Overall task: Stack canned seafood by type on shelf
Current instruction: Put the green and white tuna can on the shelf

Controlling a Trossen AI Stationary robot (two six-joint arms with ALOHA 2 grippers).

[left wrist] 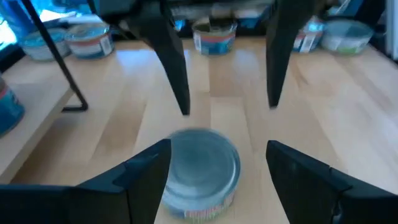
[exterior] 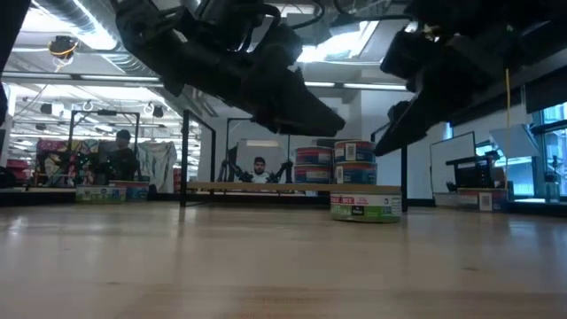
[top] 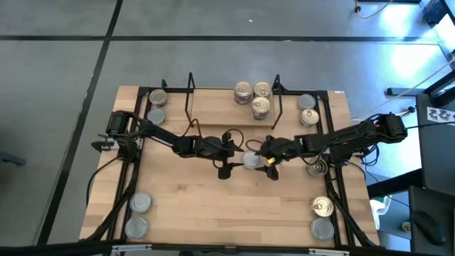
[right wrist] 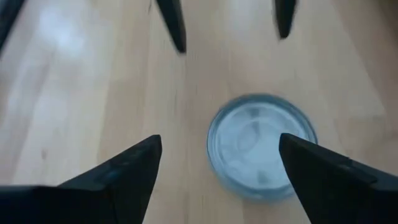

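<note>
A short round tin with a plain grey-silver top [top: 250, 161] stands on the tabletop in front of the shelf [top: 213, 107], between my two grippers. It also shows in the low view [exterior: 365, 206]. My left gripper [top: 231, 155] is open just left of it. In its wrist view [left wrist: 217, 155] the tin [left wrist: 202, 171] lies between the fingers, nearer one. My right gripper [top: 267, 160] is open just right of it. In its wrist view [right wrist: 221, 149] the tin [right wrist: 261, 146] lies nearer one finger. At least four tins [top: 254, 96] stand on the shelf board.
Loose tins stand at the far left [top: 156, 105], far right [top: 307, 110], right [top: 316, 168], near left [top: 138, 215] and near right [top: 322, 217]. Black wire frames [top: 189, 96] rise from the shelf. People show in the room behind [exterior: 259, 167].
</note>
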